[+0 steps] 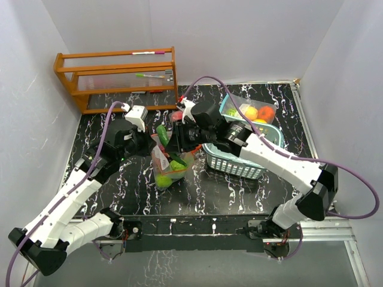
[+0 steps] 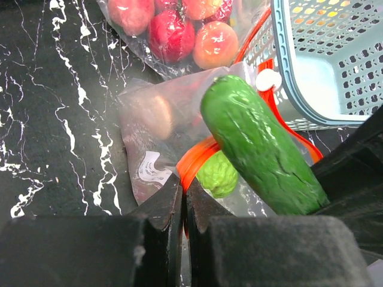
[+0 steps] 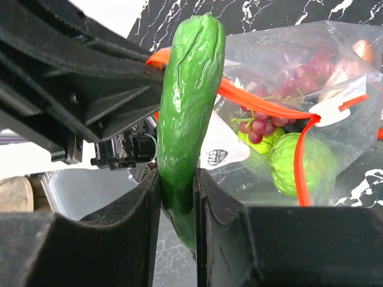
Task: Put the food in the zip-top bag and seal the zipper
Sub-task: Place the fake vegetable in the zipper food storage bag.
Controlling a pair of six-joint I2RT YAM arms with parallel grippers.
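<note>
Glossy green toy cucumber [image 3: 188,119], long, faintly creased, nearly upright at the mouth of the clear zip-top bag [image 2: 149,137], middle pinched by the right gripper [image 3: 178,197], left gripper [image 2: 182,203] pressed together on the bag's orange zipper [image 3: 257,101] (bumpy lime-green fruit [image 3: 293,161] and purple grapes [image 3: 263,122] inside), teal basket [image 2: 335,60] just beside.

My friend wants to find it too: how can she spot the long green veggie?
In the middle of the black marbled table sits a clear bag with an orange zipper. At its mouth the right arm's fingers pinch a cucumber. It's long, smooth and dark green; the green food inside is round and bumpy.
</note>
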